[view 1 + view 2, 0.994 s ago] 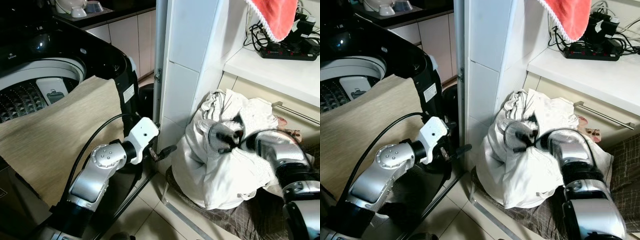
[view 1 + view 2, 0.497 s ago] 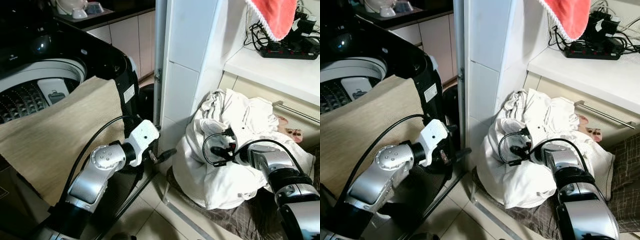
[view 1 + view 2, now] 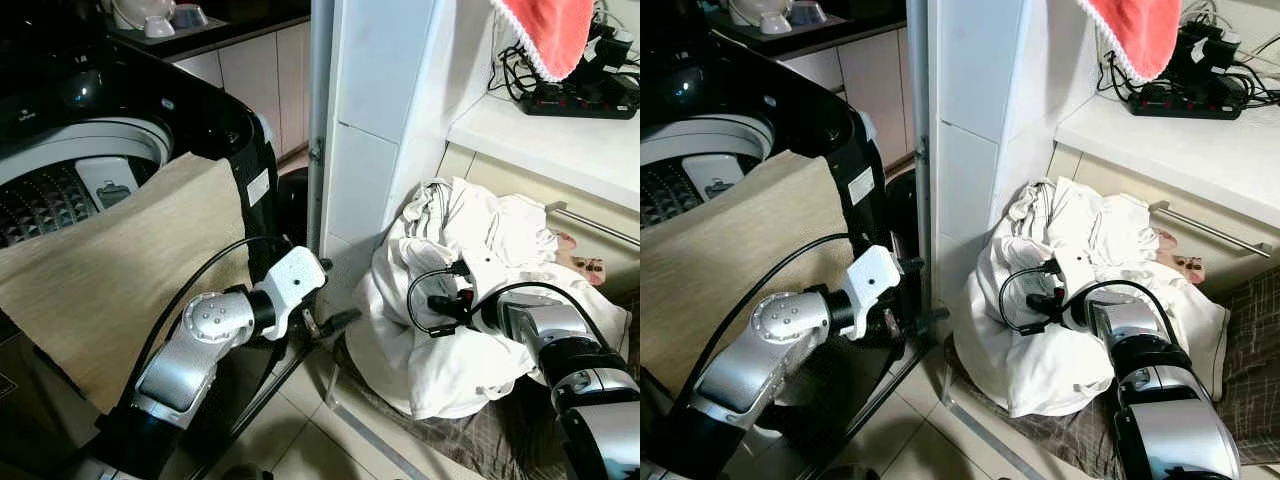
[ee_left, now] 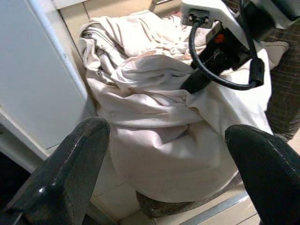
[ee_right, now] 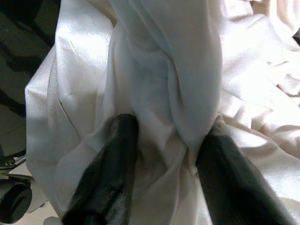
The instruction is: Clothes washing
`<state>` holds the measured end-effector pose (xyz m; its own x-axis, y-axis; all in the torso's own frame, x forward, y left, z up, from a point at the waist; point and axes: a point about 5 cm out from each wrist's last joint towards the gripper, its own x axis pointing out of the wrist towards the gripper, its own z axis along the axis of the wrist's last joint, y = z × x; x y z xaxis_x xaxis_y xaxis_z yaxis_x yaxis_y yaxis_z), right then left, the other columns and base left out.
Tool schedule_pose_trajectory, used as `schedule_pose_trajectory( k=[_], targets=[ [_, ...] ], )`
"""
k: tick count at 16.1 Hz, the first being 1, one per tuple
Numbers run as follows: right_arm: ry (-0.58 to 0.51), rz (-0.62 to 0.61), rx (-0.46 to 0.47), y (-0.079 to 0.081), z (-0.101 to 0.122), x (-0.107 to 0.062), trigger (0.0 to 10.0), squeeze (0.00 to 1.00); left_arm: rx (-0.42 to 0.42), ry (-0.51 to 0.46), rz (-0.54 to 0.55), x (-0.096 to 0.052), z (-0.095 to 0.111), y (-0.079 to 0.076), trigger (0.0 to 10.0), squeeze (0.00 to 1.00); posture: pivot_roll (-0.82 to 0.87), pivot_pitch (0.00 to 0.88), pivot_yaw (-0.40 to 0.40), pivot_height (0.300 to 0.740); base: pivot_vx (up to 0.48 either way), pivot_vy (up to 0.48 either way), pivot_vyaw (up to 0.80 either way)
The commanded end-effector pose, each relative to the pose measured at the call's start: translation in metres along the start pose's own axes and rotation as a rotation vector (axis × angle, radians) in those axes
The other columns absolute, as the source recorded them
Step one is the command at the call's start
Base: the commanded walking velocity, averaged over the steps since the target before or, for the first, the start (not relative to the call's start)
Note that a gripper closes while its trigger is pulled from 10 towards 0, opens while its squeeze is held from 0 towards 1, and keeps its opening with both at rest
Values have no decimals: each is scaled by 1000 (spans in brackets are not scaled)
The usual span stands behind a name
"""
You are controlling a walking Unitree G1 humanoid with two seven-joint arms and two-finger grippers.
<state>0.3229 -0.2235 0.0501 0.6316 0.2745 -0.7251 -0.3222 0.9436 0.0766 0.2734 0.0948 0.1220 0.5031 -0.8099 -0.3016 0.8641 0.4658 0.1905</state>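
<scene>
Two big things frame what I see from here: the washing machine (image 3: 90,160) on my left, lid up with a beige cloth (image 3: 110,270) draped over its front edge, and the white tiled pillar (image 3: 375,120) that stands between it and the laundry. Beyond the pillar a white counter (image 3: 560,140) carries a power strip (image 3: 580,100), with a red towel (image 3: 550,30) hanging above it.

Next in size is the pile of white clothes (image 3: 450,290), heaped on a raised seat beside the pillar, resting on a dark checked fabric (image 3: 490,430). This is what has to reach the drum.

My right tool (image 5: 166,154) is pushed into the middle of the pile, its fingers (image 5: 112,164) a moderate width apart with a thick fold of white fabric bunched between them. I judge it is closing on that fold but cannot call the grip firm. My left tool (image 4: 164,164) hangs low beside the pillar, spread wide and holding nothing, pointed at the pile.

Risks from here, as I judge them: the fold is smooth and loose, so it may slide out when I lift. The pile is tangled, so one garment may drag the rest and overload the arm. The cable looped at the right wrist (image 3: 425,295) lies against the cloth and could snag.
</scene>
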Motion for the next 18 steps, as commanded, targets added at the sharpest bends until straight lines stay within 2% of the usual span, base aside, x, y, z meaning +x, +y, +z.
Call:
schedule_pose_trajectory(
  k=[1, 9, 11, 12, 15, 18],
  targets=[
    [-6, -9, -3, -4, 3, -2, 0, 0, 0, -2, -14, -2, 2, -2, 10000, 0, -13, 0, 9, 740, 0, 0, 0],
    [-62, -10, 39, -12, 9, -8, 0, 0, 10, 7, -5, -2, 1, 1, 10000, 0, -15, 0, 12, 740, 0, 0, 0],
    [-102, 3, 65, -16, 14, -14, 0, 0, 16, 8, 0, -3, 2, 2, 10000, 0, -19, 0, 15, 740, 0, 0, 0],
    [-145, 36, 121, -16, 18, -17, 0, 0, 16, 6, 3, -2, 2, 2, 10000, 0, -19, 0, 15, 740, 0, 0, 0],
    [-251, 85, 117, -19, 32, -34, 0, 0, 14, -12, 29, -1, 5, 6, 10000, 0, -26, 0, 21, 740, 0, 0, 0],
    [-422, 187, 109, -19, 62, -70, 0, 0, 37, -73, 71, 2, 18, 13, 10000, 0, -36, 0, 27, 740, 0, 0, 0]
  ],
)
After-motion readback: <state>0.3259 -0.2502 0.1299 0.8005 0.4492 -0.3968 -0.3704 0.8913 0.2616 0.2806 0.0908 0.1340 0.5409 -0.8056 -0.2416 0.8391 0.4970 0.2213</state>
